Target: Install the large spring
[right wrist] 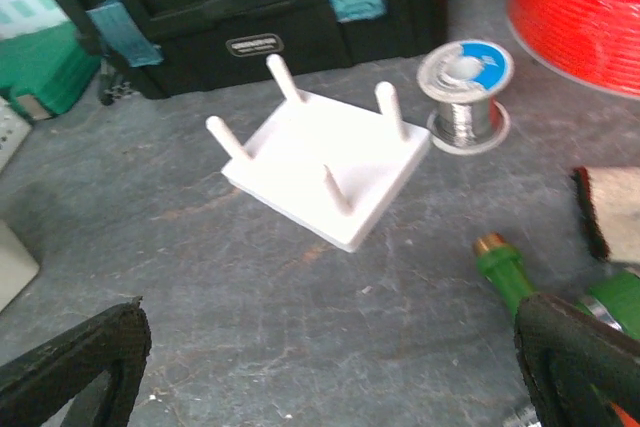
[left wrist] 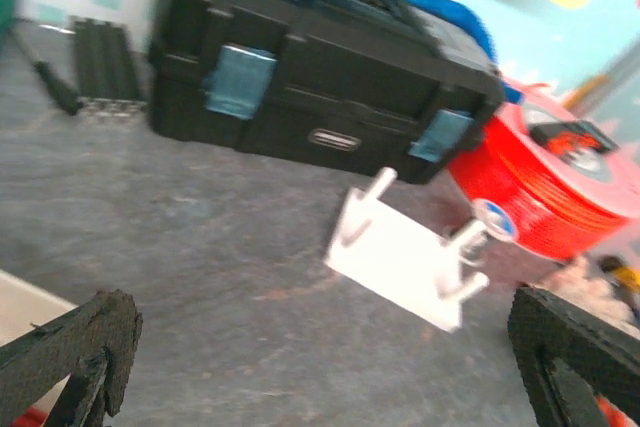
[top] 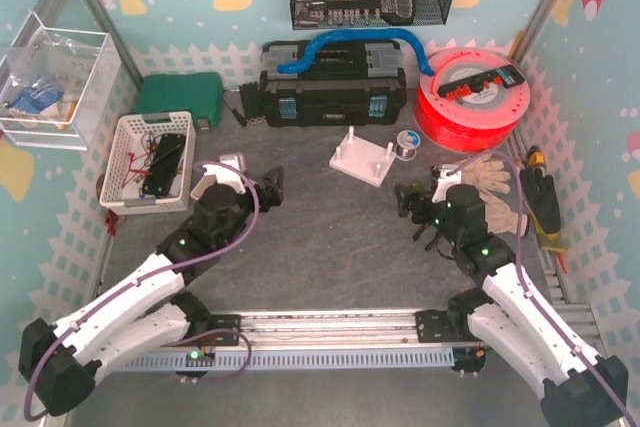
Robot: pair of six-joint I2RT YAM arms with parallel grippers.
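A white peg board [top: 362,157] with four upright pegs lies mid-table; it also shows in the left wrist view [left wrist: 400,257] and the right wrist view [right wrist: 325,162]. No spring shows in any view. My left gripper [top: 268,187] is open and empty, left of and nearer than the board, with its black padded fingers [left wrist: 75,352] wide apart over bare tabletop. My right gripper [top: 408,205] is open and empty, right of and nearer than the board, with its fingers [right wrist: 575,357] wide apart.
A black toolbox [top: 333,85] and a red filament spool [top: 470,99] stand behind the board. A solder spool [right wrist: 465,87] lies beside it. A green-handled tool [right wrist: 510,277], gloves [top: 495,182], a white basket [top: 150,162] and a green case [top: 180,99] flank the area.
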